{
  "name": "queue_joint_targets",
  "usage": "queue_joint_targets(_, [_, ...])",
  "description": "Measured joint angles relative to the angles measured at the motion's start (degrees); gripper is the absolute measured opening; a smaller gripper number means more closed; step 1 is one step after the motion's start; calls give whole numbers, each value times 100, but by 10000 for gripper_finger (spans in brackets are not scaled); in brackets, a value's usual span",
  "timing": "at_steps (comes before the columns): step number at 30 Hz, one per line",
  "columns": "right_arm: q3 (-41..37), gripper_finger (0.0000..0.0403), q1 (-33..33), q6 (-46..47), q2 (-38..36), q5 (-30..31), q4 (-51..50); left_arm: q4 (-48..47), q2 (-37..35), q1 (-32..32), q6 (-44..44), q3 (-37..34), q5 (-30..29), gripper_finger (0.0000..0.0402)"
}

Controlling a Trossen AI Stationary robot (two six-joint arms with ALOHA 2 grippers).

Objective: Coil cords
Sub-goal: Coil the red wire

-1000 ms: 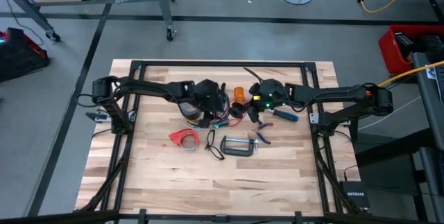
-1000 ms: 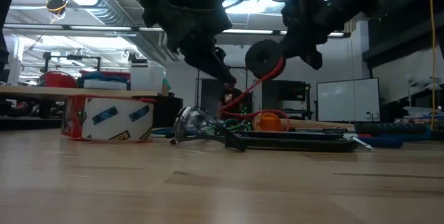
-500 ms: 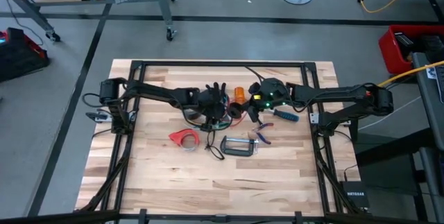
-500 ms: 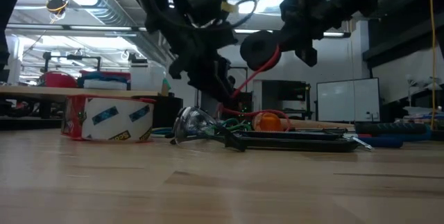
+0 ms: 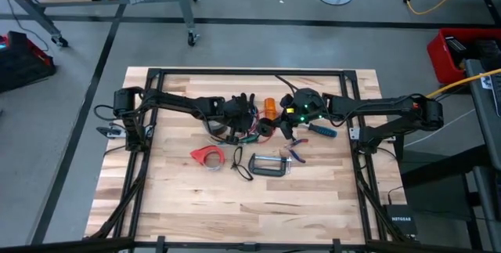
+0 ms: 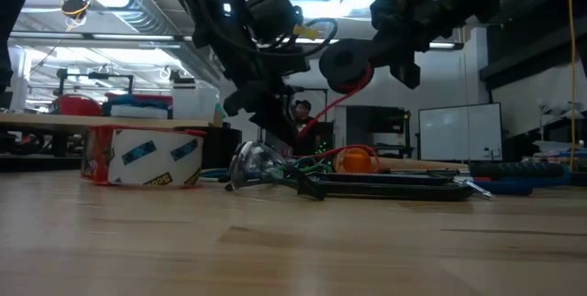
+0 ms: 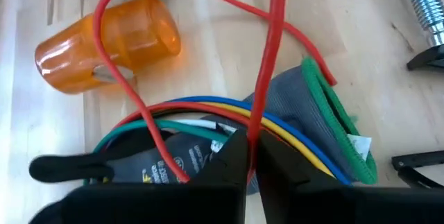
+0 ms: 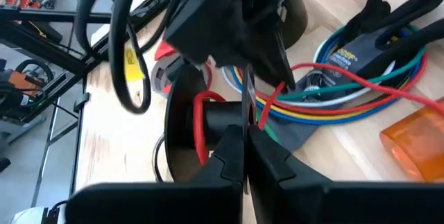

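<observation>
The cords (image 7: 208, 113) are a bunch of red, blue, yellow, green and white wires. They lie on a grey glove (image 7: 312, 127) with a green cuff, mid-table and toward the far side (image 5: 254, 133). One red cord (image 7: 270, 50) rises out of the bunch. My left gripper (image 7: 251, 148) is over the bunch and shut on this red cord. My right gripper (image 8: 246, 137) hangs just to the right (image 5: 286, 126), also shut on red cord. A red loop (image 8: 201, 123) lies around a black round thing beside its fingers. My left gripper pinches the red cord (image 7: 258, 123) between its two fingertips, a single strand, just above the bunch. The fingers come from above, slanting down, and lie across the cord. From the pinch the cord (image 6: 321, 117) runs up, fairly straight, toward my right gripper. My right gripper is shut with the red cord (image 8: 265, 113) coming out at its fingertips; the fingers hide the pinch itself. It is lifted well above the table (image 6: 353, 62). The cord slants down from it to my left gripper.
An orange see-through bottle (image 7: 104, 40) lies next to the bunch. A red tape dispenser (image 5: 207, 156), a metal clamp (image 5: 268, 164), pliers (image 5: 296, 155) and a blue-handled tool (image 5: 321, 130) lie nearby. The near half of the table (image 5: 235, 214) is bare wood.
My left gripper has come down toward the cords, turning as it went, and has taken hold of the red cord. My right gripper has stayed raised with the red cord.
</observation>
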Motion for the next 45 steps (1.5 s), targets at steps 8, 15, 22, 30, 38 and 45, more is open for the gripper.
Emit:
queue_joint_targets(8, [0,5,0,35,0,287,-497,34,-4,222,-763,91,2,5])
queue_joint_targets(15, [0,5,4,173,7,777,-860,-195,-11,404,-1849,628,-7,3])
queue_joint_targets(22, [0,5,4,336,7,1420,-947,-609,-15,460,-2569,1310,395,2])
queue_joint_targets(30, [0,5,3,754,93,2272,-978,-547,-15,393,-3126,1635,809,2])
queue_joint_targets(38, [0,5,0,936,449,2783,-121,-419,-9,227,-3351,1661,851,2])
queue_joint_targets(45, [0,5,0,940,835,2905,1003,-201,11,41,-3411,1661,819,2])
